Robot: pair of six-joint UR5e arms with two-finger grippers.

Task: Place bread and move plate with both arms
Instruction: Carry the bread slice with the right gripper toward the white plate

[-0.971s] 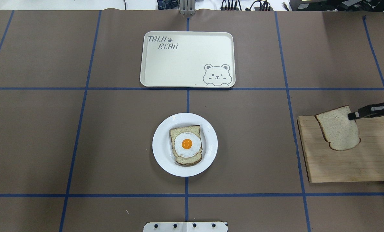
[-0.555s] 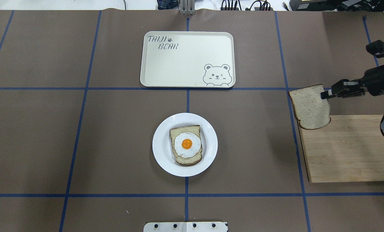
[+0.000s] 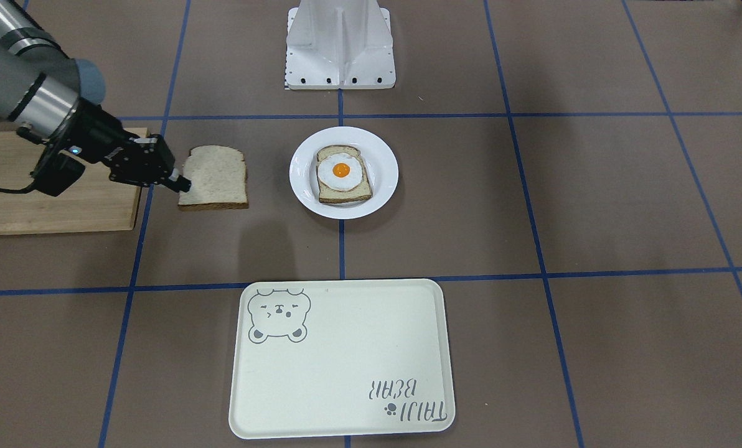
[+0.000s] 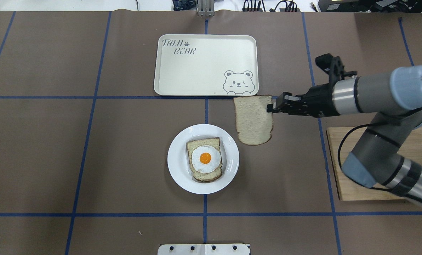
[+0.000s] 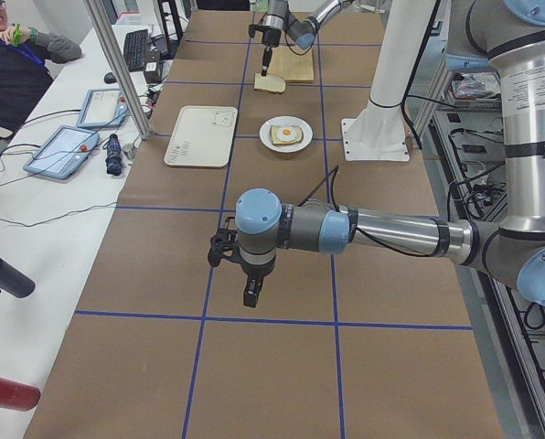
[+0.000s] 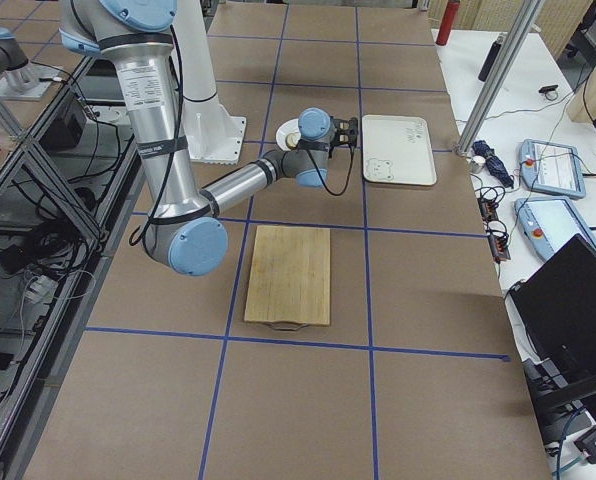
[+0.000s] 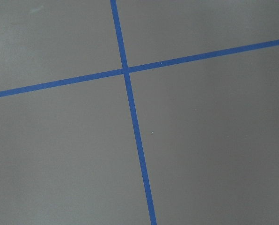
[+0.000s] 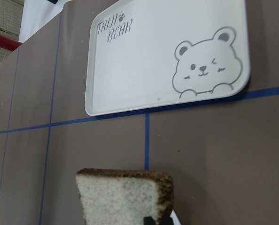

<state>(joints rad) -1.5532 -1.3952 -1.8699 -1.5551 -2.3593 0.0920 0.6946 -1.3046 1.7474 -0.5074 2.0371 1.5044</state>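
My right gripper (image 4: pixel 270 106) is shut on one edge of the plain bread (image 4: pixel 253 120) and holds it in the air, just right of and beyond the white plate (image 4: pixel 177 159). In the front view the gripper (image 3: pixel 181 185) and the bread (image 3: pixel 214 177) hang between the wooden board and the plate (image 3: pixel 302 171). The plate carries another slice topped with a fried egg (image 4: pixel 204 159). The right wrist view shows the bread's crust (image 8: pixel 123 197) low in frame. My left gripper (image 5: pixel 252 297) shows only in the exterior left view, over bare table; I cannot tell if it is open.
The cream bear tray (image 4: pixel 197 71) lies beyond the plate, and also shows in the front view (image 3: pixel 346 373) and the right wrist view (image 8: pixel 167 51). A wooden board (image 4: pixel 356 194) lies at the right under my right arm. The white stand (image 3: pixel 340 43) sits at the robot's side.
My right gripper has carried the bread from above the wooden board leftward to beside the plate. More of the right arm has come into the overhead view.
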